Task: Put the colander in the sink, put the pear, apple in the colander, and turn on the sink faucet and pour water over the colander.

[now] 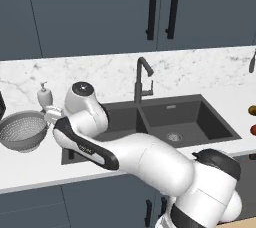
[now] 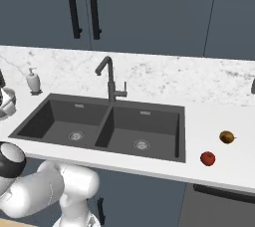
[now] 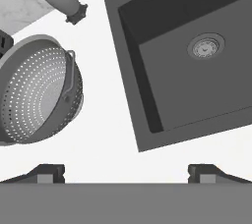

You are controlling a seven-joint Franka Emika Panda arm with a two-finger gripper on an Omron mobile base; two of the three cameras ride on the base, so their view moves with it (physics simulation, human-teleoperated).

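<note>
The silver perforated colander [image 1: 22,131] stands on the white counter left of the dark double-basin sink [image 1: 172,103]. In the hand view the colander [image 3: 37,90] lies at the left, with the sink's left basin [image 3: 197,80] at the right. My gripper [image 3: 127,174] hovers open and empty above the counter strip between them, closer to the sink's corner. The dark faucet [image 1: 142,79] rises behind the sink's divider. On the counter right of the sink lie the yellowish-brown pear [image 2: 226,137] and the red apple [image 2: 207,158].
A white soap dispenser [image 1: 44,94] stands behind the colander near the marble backsplash. Dark cabinets with black handles [image 1: 151,7] hang above the counter. My own arm stretches across the sink's front edge toward the left.
</note>
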